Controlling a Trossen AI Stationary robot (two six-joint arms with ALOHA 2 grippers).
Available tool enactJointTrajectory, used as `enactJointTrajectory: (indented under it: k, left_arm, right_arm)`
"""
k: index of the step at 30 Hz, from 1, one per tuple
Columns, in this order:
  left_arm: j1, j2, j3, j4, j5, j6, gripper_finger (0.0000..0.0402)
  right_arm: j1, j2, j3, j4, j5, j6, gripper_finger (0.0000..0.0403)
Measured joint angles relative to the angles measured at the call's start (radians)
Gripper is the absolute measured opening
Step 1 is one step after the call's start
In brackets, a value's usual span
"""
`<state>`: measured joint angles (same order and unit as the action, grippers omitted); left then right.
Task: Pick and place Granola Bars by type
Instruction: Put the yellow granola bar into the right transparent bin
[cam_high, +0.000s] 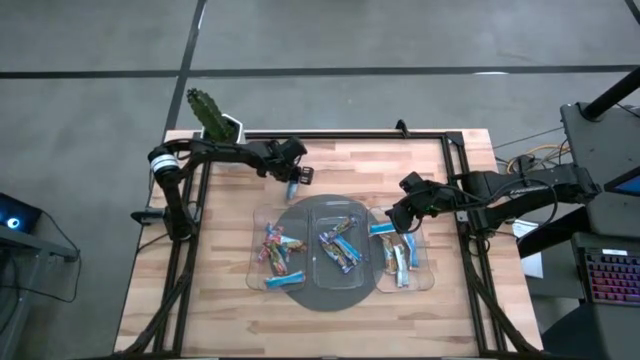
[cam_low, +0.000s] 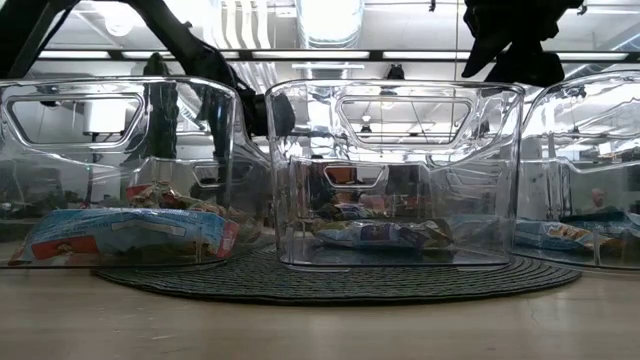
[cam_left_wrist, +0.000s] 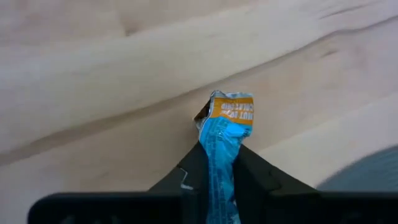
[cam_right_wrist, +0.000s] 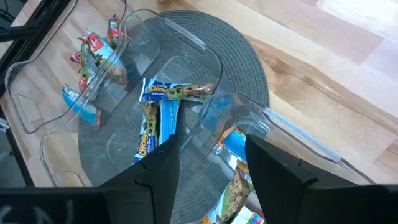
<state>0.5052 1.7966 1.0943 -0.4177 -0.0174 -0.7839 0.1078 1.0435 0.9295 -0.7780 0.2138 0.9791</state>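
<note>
My left gripper (cam_high: 292, 186) stands on the bare wood just beyond the left clear tray (cam_high: 256, 262), shut on a light blue granola bar (cam_left_wrist: 224, 134) with an orange end. My right gripper (cam_right_wrist: 211, 171) hangs open above the right tray (cam_high: 428, 262), touching nothing. Three clear trays sit side by side on a dark round mat (cam_high: 322, 298). Red-pink and blue bars (cam_high: 276, 248) lie in the left tray, multicoloured ones (cam_high: 338, 248) in the middle tray (cam_right_wrist: 118, 140), blue and tan ones (cam_high: 400, 258) in the right tray. My left gripper pinches the bar between its two fingers (cam_left_wrist: 258, 180), coming from above and slanting steeply down. The fingers lie along the bar. Its orange-banded end (cam_left_wrist: 231, 111) sticks out past the fingertips, close over the wood. Whether that end touches the table, I cannot tell.
A green plant in a white pot (cam_high: 212, 115) stands at the table's far left corner. Black frame rails (cam_high: 350, 135) run along the far edge and both sides. Bare wood lies between the trays and the far rail.
</note>
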Motion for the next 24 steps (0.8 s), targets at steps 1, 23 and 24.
enactJointTrajectory:
  k: [1, 23, 24]
  left_arm:
    - [0.004, -0.006, 0.016, -0.012, 0.000, 0.009, 0.0035]
    - [-0.011, -0.064, 0.795, 0.042, 0.412, 0.361, 0.0036]
    - [-0.017, -0.064, 0.800, 0.068, 0.454, 0.379, 0.0036]
  right_arm:
    - [0.000, 0.000, 0.000, 0.000, 0.001, 0.000, 0.0171]
    - [-0.037, -0.078, 0.000, 0.238, 0.054, -0.115, 0.0171]
    - [-0.037, -0.097, 0.000, 0.237, 0.057, -0.121, 0.0171]
